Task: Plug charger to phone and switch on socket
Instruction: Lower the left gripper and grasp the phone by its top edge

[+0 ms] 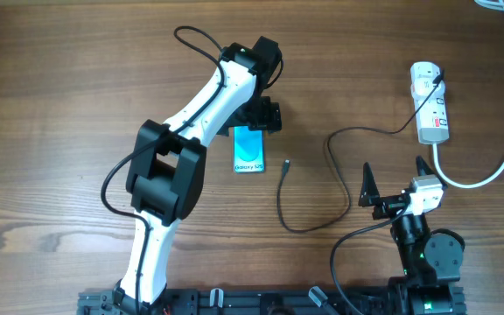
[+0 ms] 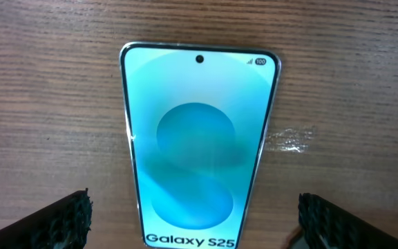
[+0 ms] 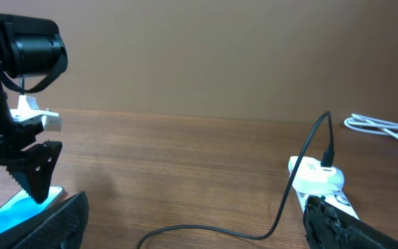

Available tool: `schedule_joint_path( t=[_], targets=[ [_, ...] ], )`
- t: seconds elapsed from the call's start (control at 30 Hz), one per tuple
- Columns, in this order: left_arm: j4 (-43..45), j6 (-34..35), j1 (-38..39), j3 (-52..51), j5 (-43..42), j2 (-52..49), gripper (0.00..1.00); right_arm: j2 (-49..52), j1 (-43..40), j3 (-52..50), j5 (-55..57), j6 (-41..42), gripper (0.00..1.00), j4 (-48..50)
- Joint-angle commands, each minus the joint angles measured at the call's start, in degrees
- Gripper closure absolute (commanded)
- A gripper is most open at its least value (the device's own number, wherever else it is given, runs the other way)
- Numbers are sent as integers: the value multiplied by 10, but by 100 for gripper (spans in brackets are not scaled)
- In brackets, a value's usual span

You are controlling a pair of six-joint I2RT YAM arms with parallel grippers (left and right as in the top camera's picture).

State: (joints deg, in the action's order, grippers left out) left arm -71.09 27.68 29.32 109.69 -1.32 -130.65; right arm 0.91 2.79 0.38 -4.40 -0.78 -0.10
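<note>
The phone [image 1: 248, 150] lies flat on the wooden table, its cyan screen up. My left gripper [image 1: 259, 116] hovers open over its far end; in the left wrist view the phone [image 2: 197, 145] takes up about half the wide gap between the fingers [image 2: 68, 218] of the gripper [image 2: 193, 223]. The charger [image 1: 344, 188], a thin black cable, is plugged into the white socket [image 1: 430, 103] at the right; its tip [image 1: 286, 164] lies loose just right of the phone. My right gripper [image 1: 396, 179] stands open near the front right with nothing in it, the cable [image 3: 289, 200] and socket [image 3: 316, 176] ahead of it.
A thick white cord [image 1: 497, 166] curves from the socket around the table's right side. The left arm [image 1: 182, 140] stretches diagonally over the table's left half. The right arm's base [image 1: 427, 249] sits at the front edge.
</note>
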Motion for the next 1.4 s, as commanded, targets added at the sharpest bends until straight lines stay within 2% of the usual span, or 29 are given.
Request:
schedule_joint_path(
  t=[0.0,0.73,0.9,1.07,1.37],
  targets=[
    [6,-34,1,9,8,-12,0,-4,-2,-1,10,-7,0,2],
    [9,-33,-16,8,-1,-37,0,-4,-2,-1,10,-7,0,2],
    [16,-33,-22,-4,-42,-37,0,-4,-2,-1,10,-7,0,2],
    [48,-33,-11,-38,-41,-38,0,-4,-2,-1,10,-7,0,2],
    [52,-15,2,-44,-7,-38,0,-4,-2,-1,10,-7,0,2]
  ],
)
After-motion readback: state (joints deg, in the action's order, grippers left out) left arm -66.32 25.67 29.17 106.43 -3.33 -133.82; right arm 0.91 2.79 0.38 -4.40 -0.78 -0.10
